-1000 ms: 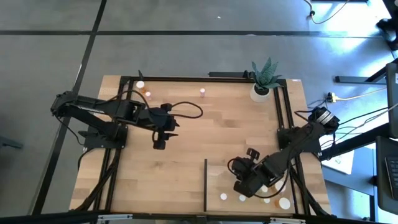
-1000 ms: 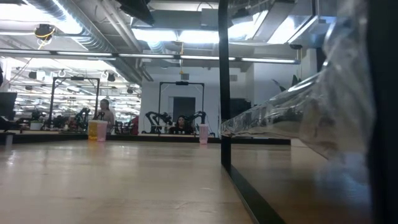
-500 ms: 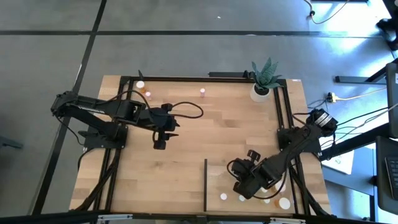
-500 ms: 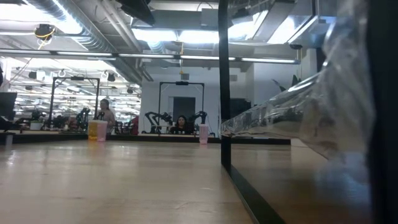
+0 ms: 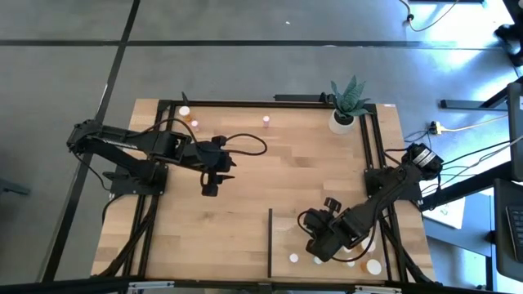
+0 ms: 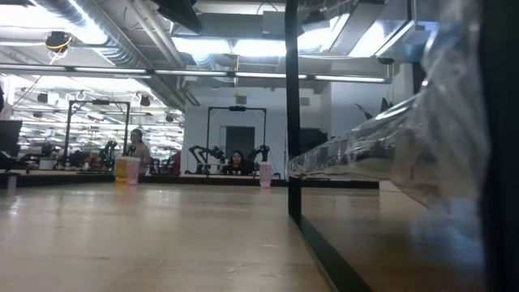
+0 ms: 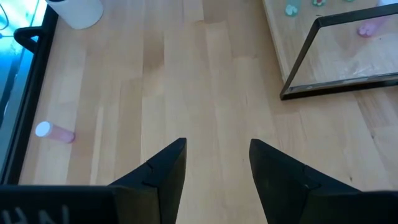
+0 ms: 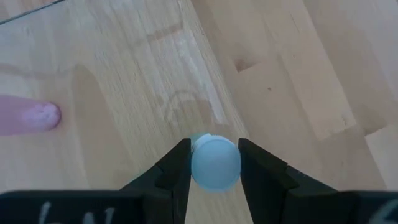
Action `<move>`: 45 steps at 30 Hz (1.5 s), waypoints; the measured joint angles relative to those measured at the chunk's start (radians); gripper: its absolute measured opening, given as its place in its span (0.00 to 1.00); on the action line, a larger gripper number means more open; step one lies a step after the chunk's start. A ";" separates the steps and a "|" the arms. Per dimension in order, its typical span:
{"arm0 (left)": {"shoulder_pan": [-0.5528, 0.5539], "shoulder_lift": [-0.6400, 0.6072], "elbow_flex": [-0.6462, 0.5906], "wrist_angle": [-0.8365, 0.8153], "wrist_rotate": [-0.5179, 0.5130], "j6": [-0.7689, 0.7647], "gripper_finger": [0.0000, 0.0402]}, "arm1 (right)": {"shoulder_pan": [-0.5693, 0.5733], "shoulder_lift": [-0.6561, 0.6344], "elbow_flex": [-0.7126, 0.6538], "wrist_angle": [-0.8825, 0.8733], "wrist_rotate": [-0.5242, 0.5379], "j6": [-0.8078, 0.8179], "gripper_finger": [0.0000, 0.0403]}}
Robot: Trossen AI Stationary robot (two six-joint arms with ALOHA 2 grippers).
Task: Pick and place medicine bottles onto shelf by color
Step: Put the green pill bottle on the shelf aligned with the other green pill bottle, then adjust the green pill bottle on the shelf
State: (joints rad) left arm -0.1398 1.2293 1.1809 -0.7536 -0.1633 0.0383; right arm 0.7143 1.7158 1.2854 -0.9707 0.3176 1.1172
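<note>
1. The right gripper (image 8: 214, 163) is narrow, its two dark fingers (image 8: 171, 168) pressed against a white-capped bottle (image 8: 215, 163) seen from the cap end; in the high view this gripper (image 5: 320, 245) is over the shelf (image 5: 286, 233) at about 5 o'clock on the table.
2. The left gripper (image 7: 214, 162) has its fingers apart with only bare planks between them; in the high view it (image 5: 210, 186) hangs left of the table's middle, toward 9 o'clock.
3. On the shelf near the right gripper the high view shows four white caps in a row along the near edge: one (image 5: 293, 258), a second (image 5: 318, 260), a third partly hidden (image 5: 351, 263), and a larger one (image 5: 373, 266). The right wrist view shows one pink bottle (image 8: 28, 116) standing beside the held one.
4. Three bottles stand off the shelf along the far edge: a white cap (image 5: 185, 111) and an orange one (image 5: 194, 124) at 11 o'clock, a pink one (image 5: 266, 121) at 12 o'clock.
5. One dark upright edge (image 5: 270, 242) bounds the shelf's left side.
6. One potted plant (image 5: 346, 102) sits at 1 o'clock.
7. The table (image 5: 270, 175) is light wood planks in a dark frame, on a grey floor (image 5: 245, 65).
8. The low view shows a workshop with ceiling lights (image 6: 235, 47) and two people (image 6: 139, 148) far behind.
</note>
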 joint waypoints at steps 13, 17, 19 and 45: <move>0.000 0.000 0.000 0.000 0.000 0.000 0.42 | 0.000 0.005 -0.003 0.000 -0.036 -0.001 0.43; 0.000 0.000 0.000 0.000 0.000 0.000 0.42 | 0.000 0.005 -0.003 0.001 -0.036 0.000 0.49; 0.000 0.000 0.000 0.000 0.000 0.000 0.42 | -0.002 0.005 -0.003 0.003 -0.036 0.000 0.52; 0.000 -0.001 0.000 0.000 0.000 0.000 0.42 | -0.012 0.002 -0.001 0.009 -0.105 0.000 0.62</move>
State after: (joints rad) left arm -0.1398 1.2285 1.1809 -0.7536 -0.1631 0.0380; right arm 0.7025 1.7176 1.2842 -0.9615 0.2131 1.1175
